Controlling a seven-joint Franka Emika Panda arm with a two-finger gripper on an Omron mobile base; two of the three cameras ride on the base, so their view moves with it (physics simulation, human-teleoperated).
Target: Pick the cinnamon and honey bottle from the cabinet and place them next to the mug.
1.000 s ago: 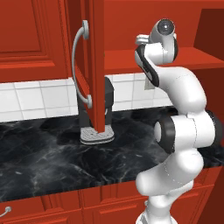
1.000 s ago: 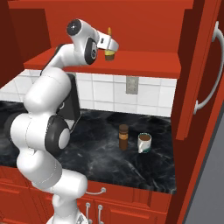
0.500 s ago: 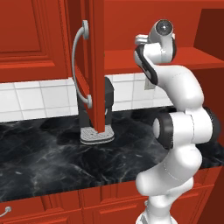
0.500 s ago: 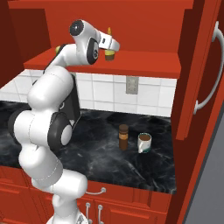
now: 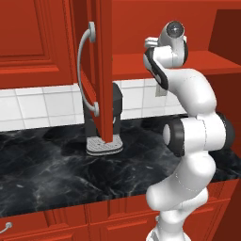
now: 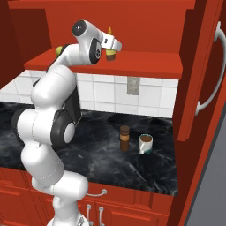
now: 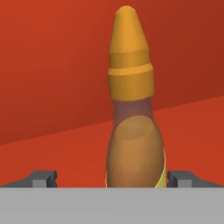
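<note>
Up at the cabinet [image 6: 145, 26] shelf, the gripper [image 7: 112, 178] is spread wide, one fingertip [image 7: 43, 178] on either side of the honey bottle [image 7: 131, 131], which stands upright between them, not yet pinched. Down on the bench [image 6: 97, 154], the cinnamon [image 6: 125, 138] stands just beside the mug [image 6: 145, 144].

One slim amber honey bottle with a pointed orange top [image 7: 131, 131] stands on the red cabinet shelf [image 6: 145, 64]. On the black marble bench [image 6: 132, 163] — one stout dark brown cinnamon jar [image 6: 125, 138] and one white mug [image 6: 145, 144]. Two curved grey door handles [image 5: 87, 70] — one per cabinet door.
</note>
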